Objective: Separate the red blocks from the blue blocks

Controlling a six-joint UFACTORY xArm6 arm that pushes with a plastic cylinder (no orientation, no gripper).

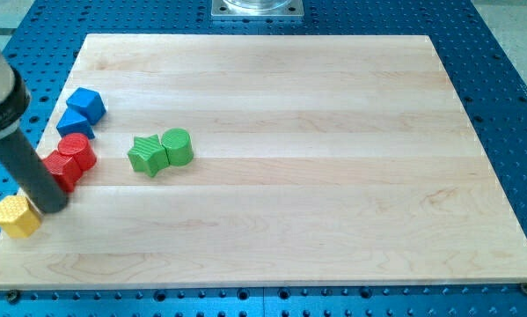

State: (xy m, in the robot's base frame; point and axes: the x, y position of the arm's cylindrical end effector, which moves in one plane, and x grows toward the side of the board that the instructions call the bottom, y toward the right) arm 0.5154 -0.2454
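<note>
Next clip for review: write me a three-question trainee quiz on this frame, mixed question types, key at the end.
1. True or false: the two red blocks touch the two blue blocks.
2. Multiple choice: my tip lies between the red blocks and which block? A) green star-shaped block B) yellow hexagonal block C) green cylinder
3. Fill in: the two green blocks sit to the view's ____ of the red ones.

Key
1. True: the upper red cylinder block abuts the lower blue block; the upper blue block sits just above, the lower red block below.
2. B: my tip is beside the yellow hexagonal block.
3. Right: green star-shaped block, green cylinder.
</note>
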